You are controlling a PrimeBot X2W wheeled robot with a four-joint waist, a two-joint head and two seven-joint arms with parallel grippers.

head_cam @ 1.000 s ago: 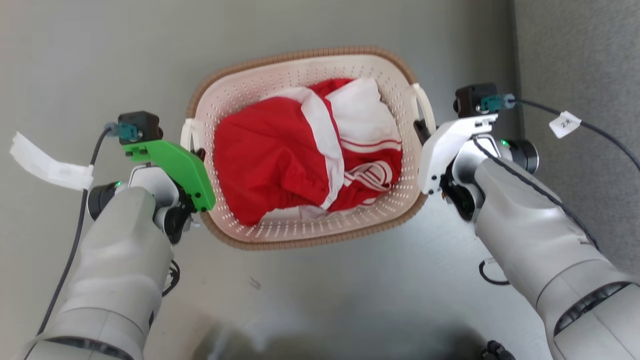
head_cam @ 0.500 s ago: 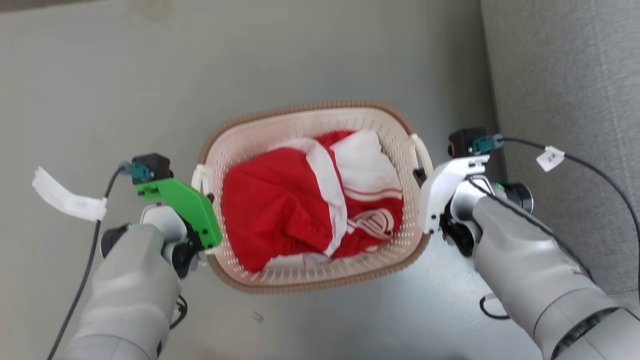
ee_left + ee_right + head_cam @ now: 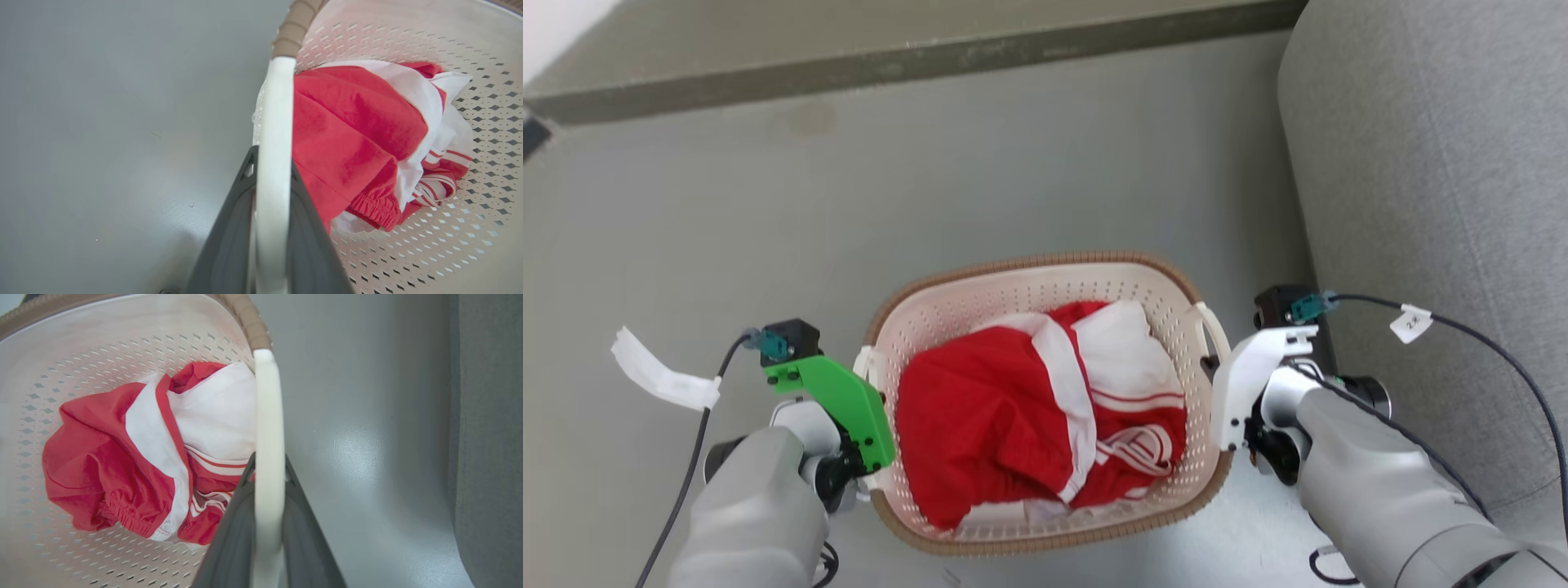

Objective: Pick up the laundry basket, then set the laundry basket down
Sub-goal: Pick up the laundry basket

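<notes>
Grey smooth floor [image 3: 1013, 180] runs up to a dark skirting strip [image 3: 915, 61] along the far wall, with a grey upholstered seat [image 3: 1437, 163] on the robot's right. That wall strip and much of the seat have only just come into the head view. The whole picture has slid, so the camera moved; the grippers and basket moved too. The laundry basket [image 3: 1029, 263] sits between the arms exactly as it did a second ago.

The left gripper [image 3: 271, 163] is clamped on the left loop handle [image 3: 274, 122], one dark finger on each side of it. The right gripper [image 3: 267, 461] pinches the right loop handle [image 3: 267, 408] the same way. From the wrist views I'd judge the basket is off the floor (which looks soft and far below), so the pick-up looks done and setting it down remains.

A red-and-white garment [image 3: 996, 416] lies bundled inside; no brand shows. A small white tag [image 3: 1410, 324] on the right cable carries marks too small to read, and the tape flag [image 3: 662, 377] on the left cable looks blank.
</notes>
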